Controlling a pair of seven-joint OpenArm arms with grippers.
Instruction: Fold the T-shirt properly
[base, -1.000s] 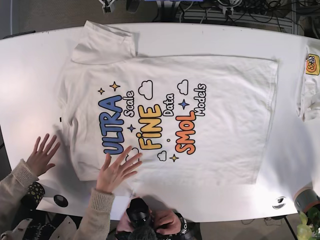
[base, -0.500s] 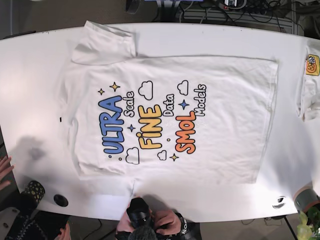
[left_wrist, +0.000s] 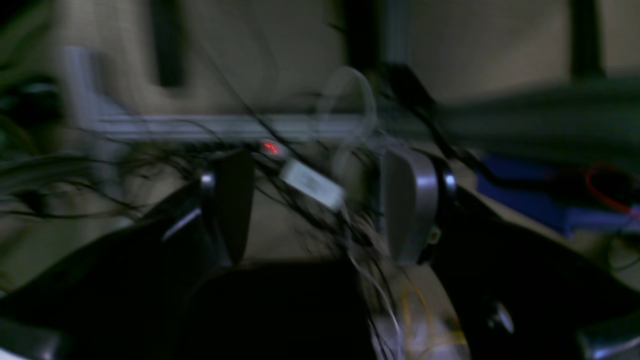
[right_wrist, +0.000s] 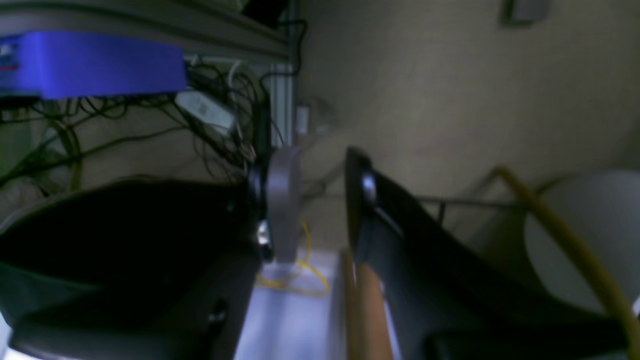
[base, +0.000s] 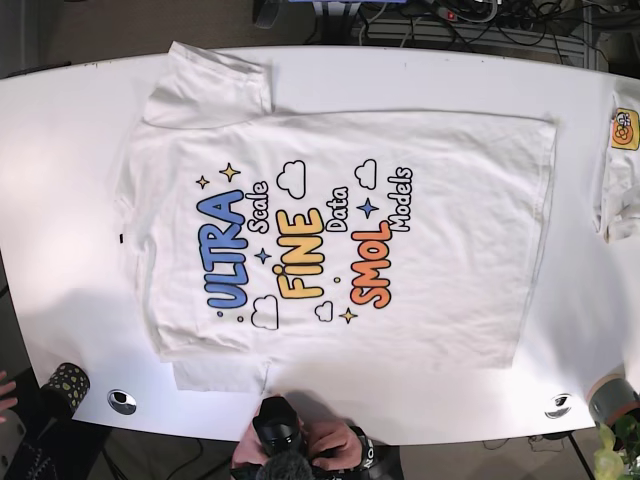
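The T-shirt (base: 340, 240) lies spread flat, print side up, across the middle of the white table (base: 60, 130), collar toward nine o'clock and hem toward three o'clock; one sleeve reaches to eleven o'clock and the other is partly tucked under the body near seven o'clock. Neither arm shows in the base view, so the fold has not yet begun. The left gripper (left_wrist: 320, 205) has its fingers set wide apart with nothing between them; that view is blurred, so the cables and shelving behind it are only roughly readable. The right gripper (right_wrist: 320, 200) stands partly open, a narrow gap between its fingers, also holding nothing, and looks at a floor and tangled wires rather than at cloth. Another folded garment (base: 622, 165) sits at the table edge at three o'clock, well apart from the shirt's hem. To do the first fold well, I would judge that both arms should come down together on matching points of one long edge, say the shoulder and hem corners on the twelve o'clock side, pinch only the top layer's edge, and lift evenly so the cloth does not skew. The tucked sleeve probably wants flattening first.
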